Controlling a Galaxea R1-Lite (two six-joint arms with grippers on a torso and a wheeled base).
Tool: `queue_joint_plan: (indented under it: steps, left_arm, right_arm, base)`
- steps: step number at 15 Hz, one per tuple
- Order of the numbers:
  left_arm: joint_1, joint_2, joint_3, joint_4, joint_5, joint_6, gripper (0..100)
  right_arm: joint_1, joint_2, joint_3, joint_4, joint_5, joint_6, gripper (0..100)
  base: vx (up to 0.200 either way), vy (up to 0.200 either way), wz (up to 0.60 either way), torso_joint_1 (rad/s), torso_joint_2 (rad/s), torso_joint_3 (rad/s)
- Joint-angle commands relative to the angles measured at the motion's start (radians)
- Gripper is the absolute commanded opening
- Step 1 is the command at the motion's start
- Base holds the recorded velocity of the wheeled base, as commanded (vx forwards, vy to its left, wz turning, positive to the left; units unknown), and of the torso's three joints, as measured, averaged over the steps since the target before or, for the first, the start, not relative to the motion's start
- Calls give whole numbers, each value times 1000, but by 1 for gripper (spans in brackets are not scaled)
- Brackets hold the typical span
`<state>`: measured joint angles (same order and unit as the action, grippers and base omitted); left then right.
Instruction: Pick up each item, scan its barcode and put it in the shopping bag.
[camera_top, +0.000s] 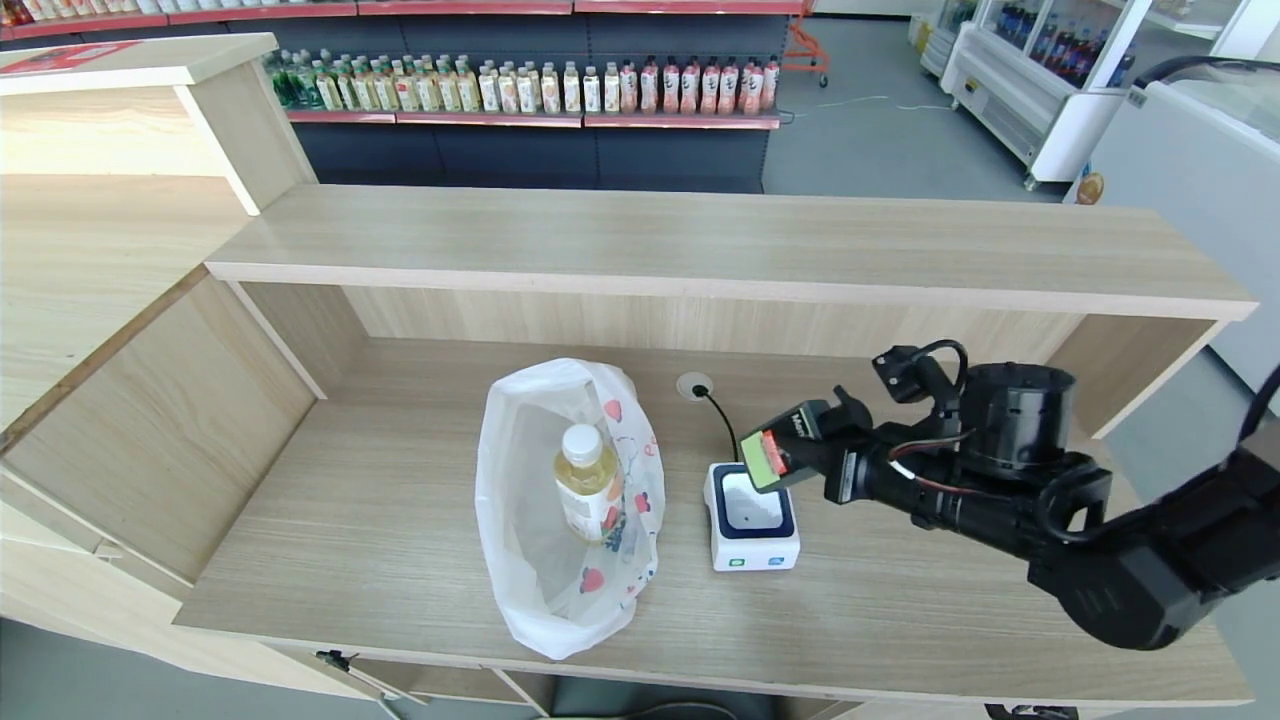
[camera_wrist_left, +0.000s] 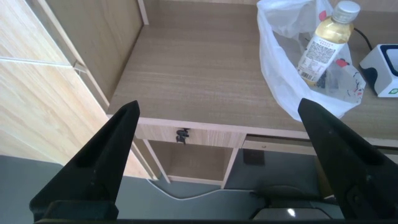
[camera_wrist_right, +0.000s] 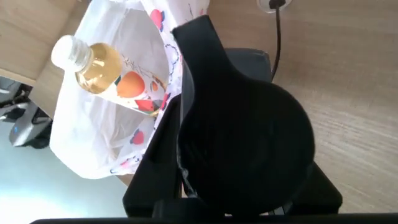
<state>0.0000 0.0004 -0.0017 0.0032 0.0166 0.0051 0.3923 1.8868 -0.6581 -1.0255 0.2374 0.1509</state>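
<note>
A white shopping bag (camera_top: 565, 520) with red prints lies open on the counter, and a bottle (camera_top: 587, 480) of yellow drink with a white cap rests inside it. Just right of the bag stands the white scanner (camera_top: 752, 515) with its dark window facing up. My right gripper (camera_top: 785, 450) is shut on a small dark item (camera_top: 770, 458) with a green and red face, held just above the scanner's window. In the right wrist view the dark item (camera_wrist_right: 249, 149) hangs beside the bag (camera_wrist_right: 93, 137) and bottle (camera_wrist_right: 106, 65). My left gripper (camera_wrist_left: 217, 109) is open, raised before the counter's front edge, left of the bag (camera_wrist_left: 292, 74).
The scanner's black cable (camera_top: 722, 420) runs to a grommet (camera_top: 694, 385) at the back of the counter. A raised wooden ledge (camera_top: 700, 250) runs along the back and a side wall (camera_top: 170, 420) closes the left. Bare counter (camera_top: 350, 520) lies left of the bag.
</note>
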Motion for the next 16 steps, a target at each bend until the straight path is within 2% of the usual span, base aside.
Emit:
queue_joint_plan:
  steps: [1,2,3,7,12,16]
  left_arm:
    - [0,0,0,0,0,1,100]
    - [0,0,0,0,0,-1,100]
    - [0,0,0,0,0,-1,100]
    - [0,0,0,0,0,1,100]
    - [0,0,0,0,0,1,100]
    - [0,0,0,0,0,-1,100]
  right_arm:
    - [-50,-216,115,44,-1,-171,0]
    - [-122,-259,209,39,-3,-343,0]
    - [-164,-279,268,24,-1,-407,0]
    - [-234,-301,413,-59,0,-410,0]
    - [-230,-302,437,-80,5,-382,0]
    - [-199,-302,431,-80,8,-379,0]
  base:
    - [0,0,0,0,0,0]
    - [0,0,0,0,0,0]
    - [0,0,0,0,0,0]
    - [0,0,0,0,0,0]
    - [0,0,0,0,0,0]
    - [0,200,0,-6,-1,5]
